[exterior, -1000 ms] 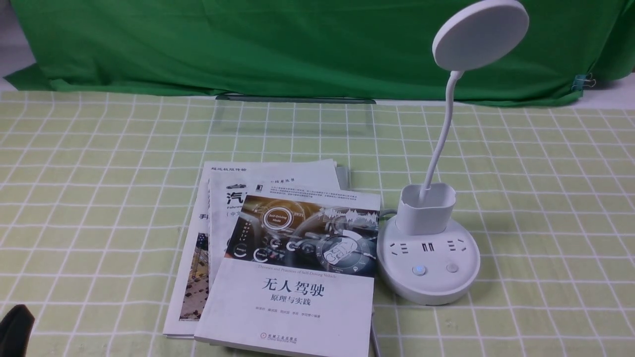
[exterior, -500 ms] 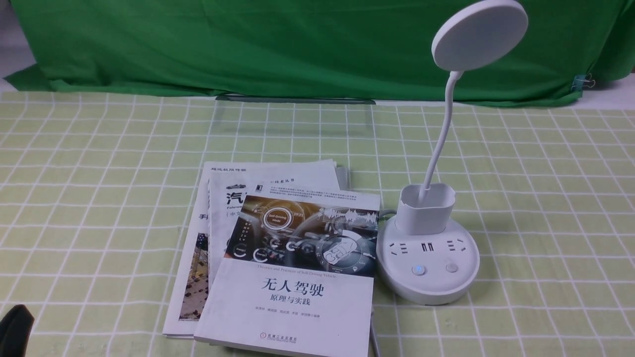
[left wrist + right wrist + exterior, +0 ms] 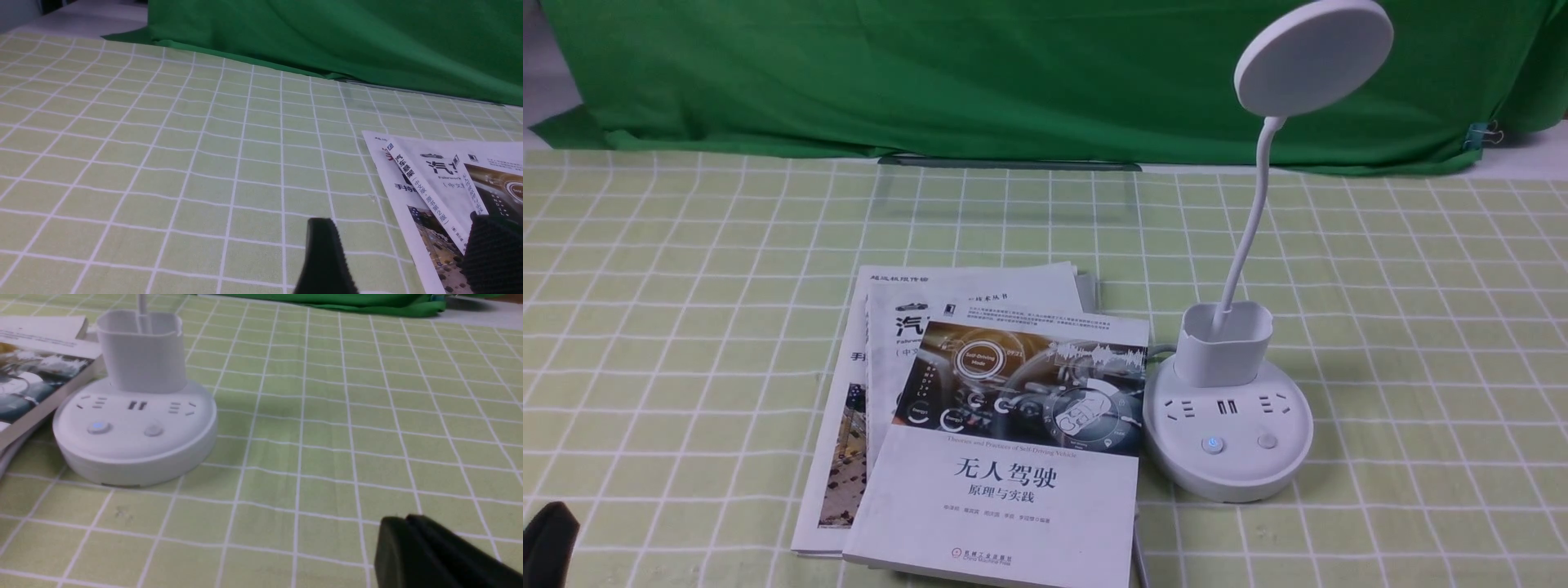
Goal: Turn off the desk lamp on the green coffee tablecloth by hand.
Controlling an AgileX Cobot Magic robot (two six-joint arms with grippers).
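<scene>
White and round-based, the disc-headed desk lamp (image 3: 1227, 441) stands right of the stacked paperback books (image 3: 1005, 441) on the pale green grid-checked tablecloth (image 3: 1421, 327) — our left gripper (image 3: 402, 249) shows fingers apart, our right gripper (image 3: 412, 547) fingers together, near the lamp's base.

a plain dark green drape (image 3: 1013, 73) hangs across the back of the scene, its lower edge bunched where it meets the surface. a small metal binder clip (image 3: 1485, 133) pinches the fabric at the far right. strips of pale grey-white surface (image 3: 1531, 159) show at both back corners beyond the drape. a clear, glassy rectangular sheet (image 3: 1009, 192) lies flat just in front of the drape's hem. lighting is even and soft, leaving only faint shadows.
</scene>
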